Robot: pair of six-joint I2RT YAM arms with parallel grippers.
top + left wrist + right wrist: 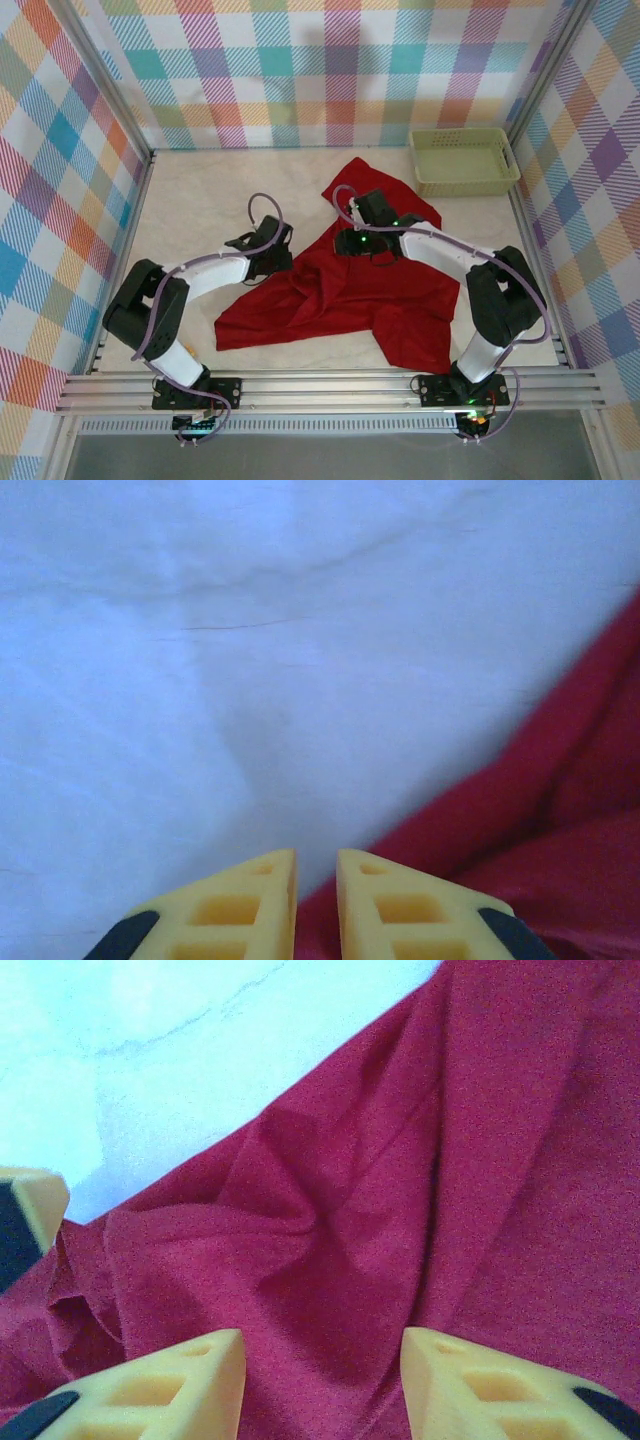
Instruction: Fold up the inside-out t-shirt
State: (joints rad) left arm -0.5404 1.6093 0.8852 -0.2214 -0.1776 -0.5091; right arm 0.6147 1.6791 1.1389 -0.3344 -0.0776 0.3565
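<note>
The deep-red inside-out t-shirt [340,295] lies crumpled and spread across the middle of the table, one part reaching back toward the basket. My left gripper [270,250] is low at the shirt's left edge. In the left wrist view its yellow fingertips [316,858] stand a narrow gap apart, with the red hem [540,810] running under them and to the right. My right gripper [352,240] hovers over the shirt's upper middle. Its fingers [322,1338] are wide apart above folded red cloth [400,1190], gripping nothing.
A pale green plastic basket [463,160] stands at the back right corner. The pale tabletop [200,200] lies bare left of the shirt. Plaid walls close in the back and both sides, and a metal rail [330,385] runs along the near edge.
</note>
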